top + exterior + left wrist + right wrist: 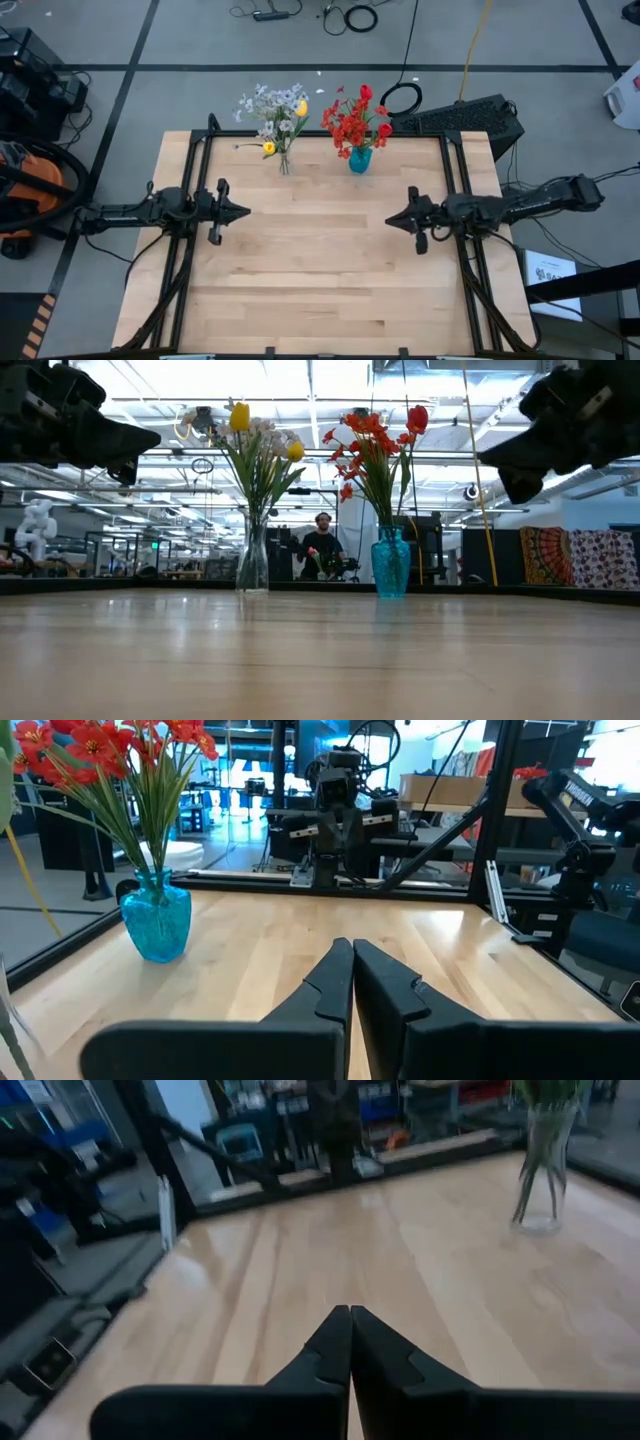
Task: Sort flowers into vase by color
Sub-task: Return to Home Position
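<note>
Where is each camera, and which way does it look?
High view: above the light wooden table, looking straight down; shows the left gripper and right gripper.
Low view: at table-top height, level across to the clear glass vase of white and yellow flowers and the blue glass vase of red flowers; arms at top corners.
Left wrist view: on the left arm, facing the blue vase; own shut fingers show.
Right wrist view: on the right arm, facing the clear vase; own shut fingers show.
High and low views share both vases.

Bright ceiling lights (285, 375) glare in the low view; the table (320, 285) is evenly lit.
</note>
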Action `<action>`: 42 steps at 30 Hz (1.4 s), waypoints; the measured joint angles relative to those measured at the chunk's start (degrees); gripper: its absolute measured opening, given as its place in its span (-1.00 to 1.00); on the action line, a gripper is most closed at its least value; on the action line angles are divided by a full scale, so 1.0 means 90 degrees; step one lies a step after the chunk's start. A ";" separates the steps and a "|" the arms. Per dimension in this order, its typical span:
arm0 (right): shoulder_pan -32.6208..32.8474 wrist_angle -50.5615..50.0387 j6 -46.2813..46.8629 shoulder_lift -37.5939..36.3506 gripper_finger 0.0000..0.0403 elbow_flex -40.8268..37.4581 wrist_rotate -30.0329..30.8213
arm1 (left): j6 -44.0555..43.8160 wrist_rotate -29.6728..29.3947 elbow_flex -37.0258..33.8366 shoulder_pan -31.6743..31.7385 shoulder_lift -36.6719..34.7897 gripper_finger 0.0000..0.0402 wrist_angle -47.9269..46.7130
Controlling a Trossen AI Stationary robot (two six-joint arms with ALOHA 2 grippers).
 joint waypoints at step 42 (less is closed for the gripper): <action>0.0000 -0.1319 -0.0316 -0.3873 -1.00 -0.0852 -0.0464 | 0.0000 -0.0002 -0.0005 0.0000 0.0000 -0.90 0.0004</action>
